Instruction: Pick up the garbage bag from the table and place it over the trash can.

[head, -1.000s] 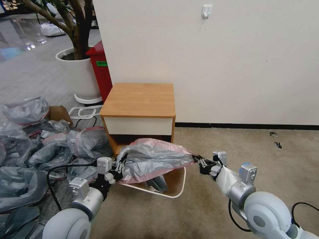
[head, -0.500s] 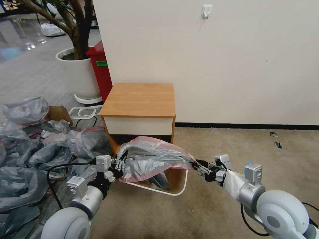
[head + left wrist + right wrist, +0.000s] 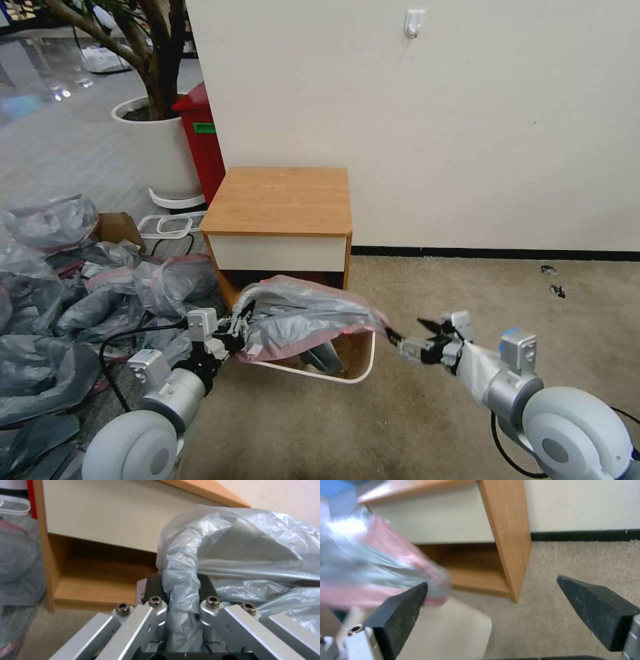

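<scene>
much of the trash can (image 3: 347,377) is hidden from you: the garbage bag (image 3: 303,319) lies draped across its top, so from the head camera you get just the near rim and right corner, with a bit of the inside wall below the pink band. the bin stands on the carpet right in front of the table (image 3: 280,200), whose open lower shelf is partly blocked by the bag. in the right wrist view the bag (image 3: 376,572) is a smeared blur of grey and pink, and its edges cannot be traced.

your left gripper (image 3: 239,328) reaches in low from the left, forearm angled up toward the bin, its fingers clamped on a twisted rope of the bag; the left wrist view shows the bunched plastic (image 3: 181,587) pinched between the pads (image 3: 209,586). your right gripper (image 3: 412,337) is stretched out low from the right, just beside the bag's right tip, its fingers (image 3: 596,610) spread wide with nothing between them. whether it touches the plastic, you cannot tell.
</scene>
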You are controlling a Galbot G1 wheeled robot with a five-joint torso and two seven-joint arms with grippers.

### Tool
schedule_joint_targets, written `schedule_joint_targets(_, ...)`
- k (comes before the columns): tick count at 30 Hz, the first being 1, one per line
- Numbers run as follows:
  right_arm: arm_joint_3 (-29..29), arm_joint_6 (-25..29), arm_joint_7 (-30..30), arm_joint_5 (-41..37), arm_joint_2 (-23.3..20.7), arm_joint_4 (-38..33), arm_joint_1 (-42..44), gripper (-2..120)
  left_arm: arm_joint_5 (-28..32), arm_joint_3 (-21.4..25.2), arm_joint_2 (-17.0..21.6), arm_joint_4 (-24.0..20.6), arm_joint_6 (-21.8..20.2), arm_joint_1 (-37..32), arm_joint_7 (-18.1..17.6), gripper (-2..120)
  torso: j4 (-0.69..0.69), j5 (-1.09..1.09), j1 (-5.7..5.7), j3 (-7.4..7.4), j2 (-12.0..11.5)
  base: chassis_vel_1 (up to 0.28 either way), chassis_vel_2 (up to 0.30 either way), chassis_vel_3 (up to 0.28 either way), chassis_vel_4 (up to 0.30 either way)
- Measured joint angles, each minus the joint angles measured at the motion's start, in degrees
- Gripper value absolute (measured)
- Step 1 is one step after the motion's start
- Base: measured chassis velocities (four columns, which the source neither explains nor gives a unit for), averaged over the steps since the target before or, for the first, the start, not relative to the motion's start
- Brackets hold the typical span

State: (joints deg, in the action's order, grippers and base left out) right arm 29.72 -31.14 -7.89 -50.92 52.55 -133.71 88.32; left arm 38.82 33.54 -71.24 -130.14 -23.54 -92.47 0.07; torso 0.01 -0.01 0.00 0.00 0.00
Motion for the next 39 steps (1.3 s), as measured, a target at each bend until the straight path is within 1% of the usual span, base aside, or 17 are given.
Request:
schedule_joint_targets(4,1.12,-0.19,-2.17,-0.72,3.72,-2.43,2.15,100,-0.02,0.28,-0.09,1.51,-0.04,0.36,-0.31,7,-0.01,0.0,0.0,0.0,0.0,0.0,0.0,0.0,0.0)
schedule_joint_targets(7,1.43,-0.43,-4.24,-1.25,5.41,-3.37,2.91,100,-0.24,0.56,-0.04,2.15,-0.03,0.44,-0.42,7,-0.01,0.0,0.0,0.0,0.0,0.0,0.0,0.0,0.0)
schedule_joint_targets(8,1.58,-0.34,-5.31,-2.4,6.28,-3.98,3.12,100,-0.39,0.66,-0.03,2.3,0.0,0.49,-0.46,7,-0.01,0.0,0.0,0.0,0.0,0.0,0.0,0.0,0.0)
schedule_joint_targets(9,1.55,0.47,-7.41,-6.51,8.19,-6.03,3.47,100,-0.96,0.76,-0.07,2.44,0.34,0.54,-0.55,7,-0.01,0.01,0.0,0.0,0.0,0.0,0.0,0.0,0.0)
schedule_joint_targets(10,1.55,0.47,-7.41,-6.51,8.19,-6.03,3.47,100,-0.96,0.76,-0.07,2.44,0.34,0.54,-0.55,7,-0.01,0.01,0.0,0.0,0.0,0.0,0.0,0.0,0.0)
schedule_joint_targets(11,1.1,1.17,-8.84,-9.37,9.54,-7.62,3.73,100,-1.44,0.75,-0.16,2.43,0.7,0.54,-0.57,7,-0.01,0.0,0.0,0.0,0.0,0.0,0.0,0.0,0.0)
schedule_joint_targets(12,-0.39,1.79,-10.92,-12.7,11.74,-9.06,4.31,100,-2.52,0.58,-0.42,2.43,1.57,0.53,-0.58,7,0.01,-0.03,0.0,-0.01,0.0,0.0,0.0,0.0,0.0)
schedule_joint_targets(13,-2.24,1.9,-11.91,-14.11,13.47,-9.46,5.02,100,-3.23,0.31,-0.63,2.34,2.18,0.54,-0.59,7,-0.01,-0.01,0.0,0.0,0.0,0.0,0.0,0.0,0.0)
schedule_joint_targets(14,-2.24,1.9,-11.91,-14.11,13.47,-9.46,5.02,100,-3.23,0.31,-0.63,2.34,2.18,0.54,-0.59,7,-0.01,-0.01,0.0,0.0,0.0,0.0,0.0,0.0,0.0)
schedule_joint_targets(16,-8.57,2.26,-11.92,-11.38,16.69,-9.53,6.47,100,-4.68,-0.44,-1.09,2.17,3.3,0.72,-0.58,7,-0.01,0.0,0.0,0.0,0.0,0.0,0.0,0.0,0.0)
schedule_joint_targets(17,-10.6,2.29,-11.65,-10.42,17.54,-9.53,6.79,100,-5.1,-0.65,-1.23,2.16,3.65,0.82,-0.58,7,-0.01,0.0,0.01,0.0,0.0,0.0,0.0,0.0,0.0)
schedule_joint_targets(18,-10.6,2.29,-11.65,-10.42,17.54,-9.53,6.79,100,-5.1,-0.65,-1.23,2.16,3.65,0.82,-0.58,7,-0.01,0.0,0.01,0.0,0.0,0.0,0.0,0.0,0.0)
schedule_joint_targets(20,-15.39,3.23,-8.78,-7.45,19.67,-9.53,6.9,100,-5.65,-1.08,-1.55,2.15,4.07,0.93,-0.59,7,0.0,-0.01,0.0,0.0,0.0,0.0,0.0,0.0,0.0)
schedule_joint_targets(25,-17.98,3.2,-7.59,-5.93,20.86,-9.46,6.67,100,-6.07,-1.22,-1.89,2.15,4.31,0.93,-0.56,7,0.0,-0.01,0.0,0.0,0.0,0.0,0.0,0.0,0.0)
schedule_joint_targets(27,-20.75,3.14,-6.62,-3.67,21.77,-7.74,6.56,100,-6.34,-1.19,-2.16,2.15,4.5,0.74,-0.46,7,0.0,-0.01,0.0,0.0,0.0,0.0,0.0,0.0,0.0)
schedule_joint_targets(30,-22.26,3.2,-6.02,-1.97,22.55,-5.48,5.93,100,-6.56,-1.17,-2.3,2.03,4.66,0.52,-0.38,7,0.0,0.0,0.0,0.0,0.0,0.0,0.0,0.0,0.0)
schedule_joint_targets(39,-23.28,3.85,-5.26,-0.28,22.9,-3.03,3.99,100,-7.35,-1.52,-2.51,1.79,4.72,0.1,-0.14,7,0.0,0.01,0.0,0.0,0.0,0.0,0.0,0.0,0.0)
